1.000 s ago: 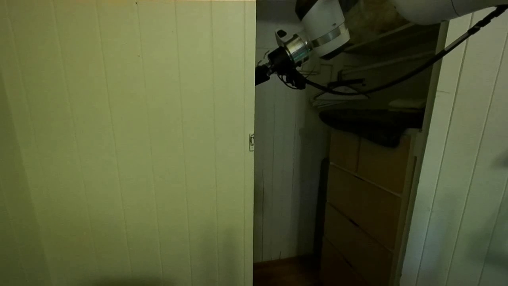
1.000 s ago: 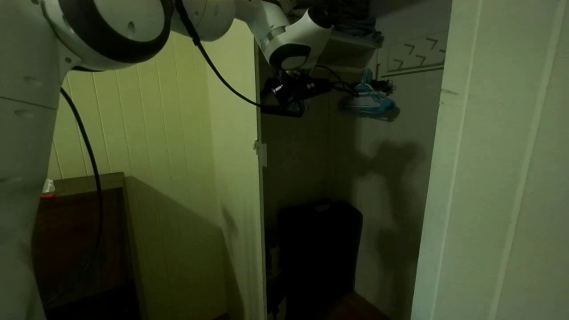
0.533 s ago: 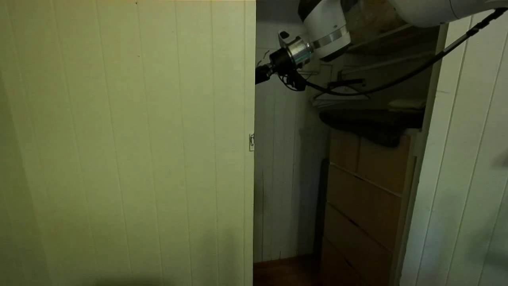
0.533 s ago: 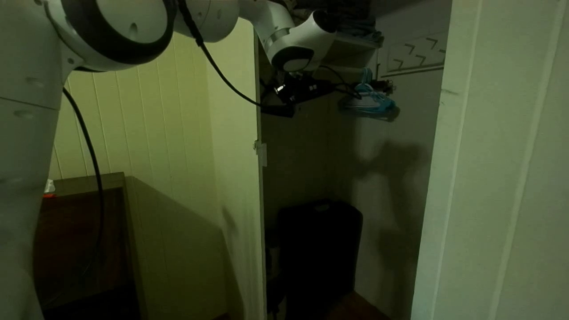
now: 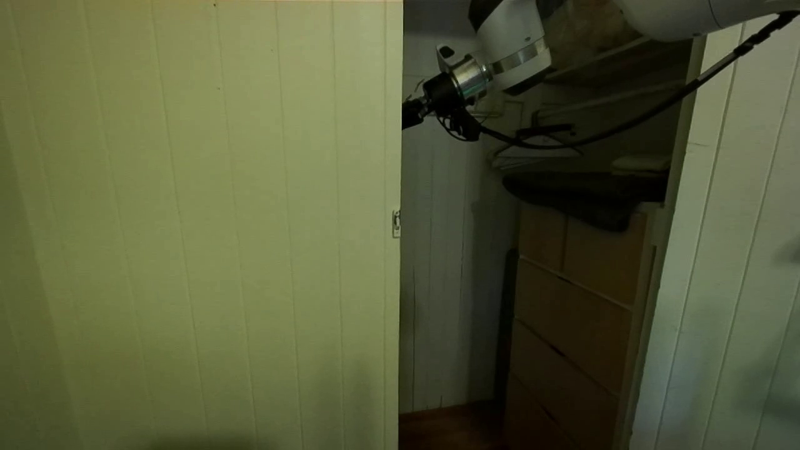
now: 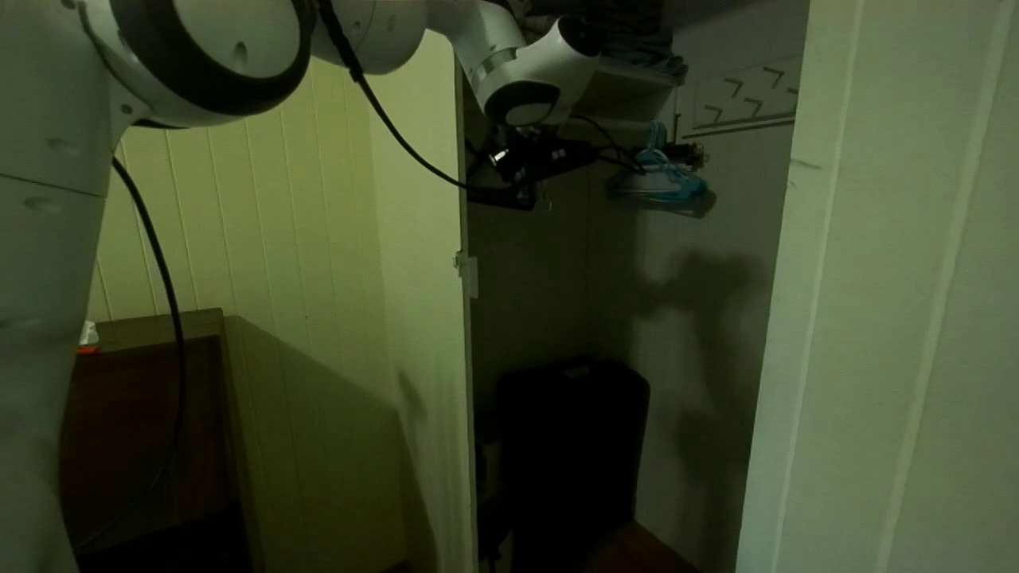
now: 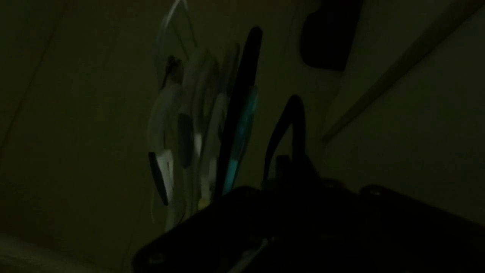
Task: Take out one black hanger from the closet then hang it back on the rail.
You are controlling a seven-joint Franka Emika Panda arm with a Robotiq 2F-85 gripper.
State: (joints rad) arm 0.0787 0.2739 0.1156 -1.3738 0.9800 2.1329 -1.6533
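Note:
In the wrist view my gripper (image 7: 290, 170) is very dark. Its fingers meet on a black hanger (image 7: 297, 121), whose narrow looped end sticks up from between them. A second thin black hanger (image 7: 240, 87) hangs in the row to the left, beside a blue one. In an exterior view the gripper (image 5: 411, 115) is partly behind the door edge, which hides the held hanger. In an exterior view the gripper (image 6: 509, 171) is inside the closet, left of the hanging row; I cannot tell the held hanger from the dark shapes there. The rail (image 6: 621, 125) runs under the shelf.
Blue and white hangers (image 6: 661, 183) hang near the white closet wall. The closet door (image 5: 398, 312) stands at the left of the opening. A wooden drawer unit (image 5: 575, 300) bears dark cloth (image 5: 581, 187). A black suitcase (image 6: 573, 446) stands on the closet floor.
The arm has shifted slightly right and down in an exterior view, then a little back up. The fingertips have risen slightly at the door edge. The hanging row looks the same.

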